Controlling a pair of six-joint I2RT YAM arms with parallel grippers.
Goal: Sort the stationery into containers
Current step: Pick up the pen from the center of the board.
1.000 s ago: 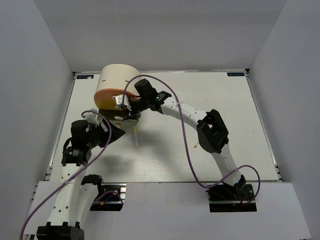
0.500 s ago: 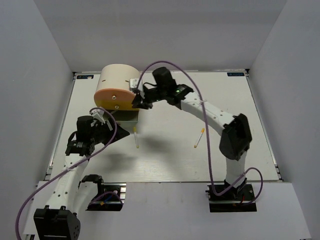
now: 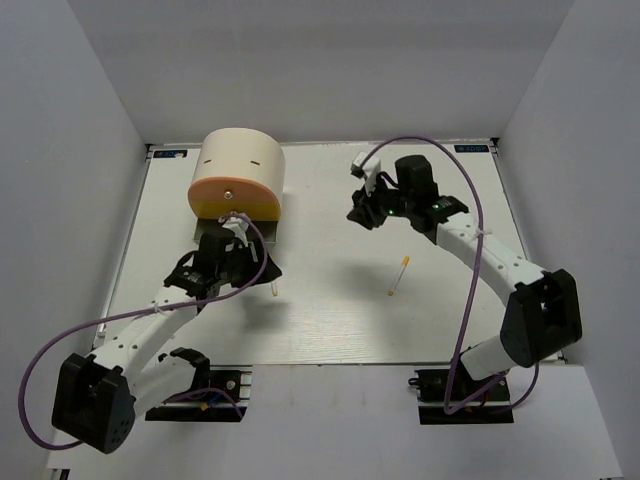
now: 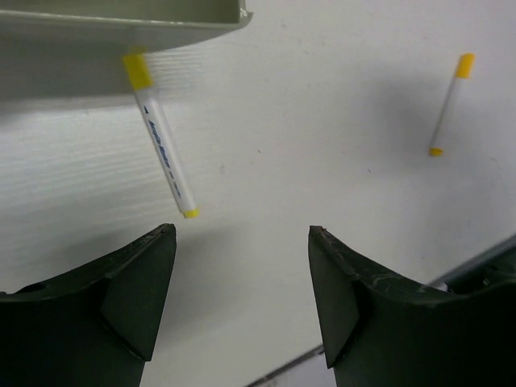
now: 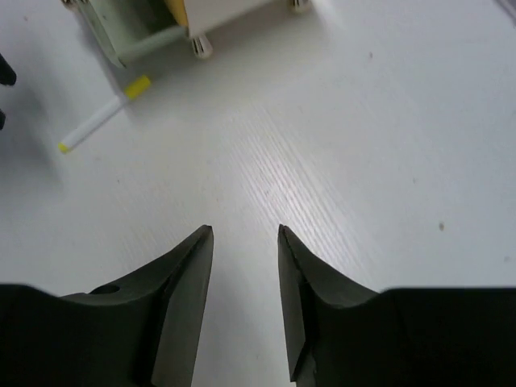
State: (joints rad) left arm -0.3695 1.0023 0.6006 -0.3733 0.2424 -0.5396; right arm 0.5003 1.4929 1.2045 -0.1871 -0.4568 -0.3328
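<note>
1. We see the cream organiser (image 3: 238, 180) as the one bulky obstacle, at the far left of the desk (image 3: 450, 320).
2. Our left gripper (image 4: 242, 232), jaws spread, hovers before its pulled-out pale tray (image 4: 121, 24); a yellow-capped pen (image 4: 161, 137) lies there, cap end right at the tray's rim.
3. Between that pen and a second pen (image 3: 399, 276) mid-desk, we find bare surface.
4. Under our right gripper (image 5: 244, 242), jaws narrowly apart, only bare desk shows.

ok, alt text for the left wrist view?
The left gripper, open and empty, hovers over a white table. Just ahead lies a white pen with a yellow cap, its capped end at the rim of a pale container along the top edge. A second yellow-capped pen lies apart at upper right.
</note>
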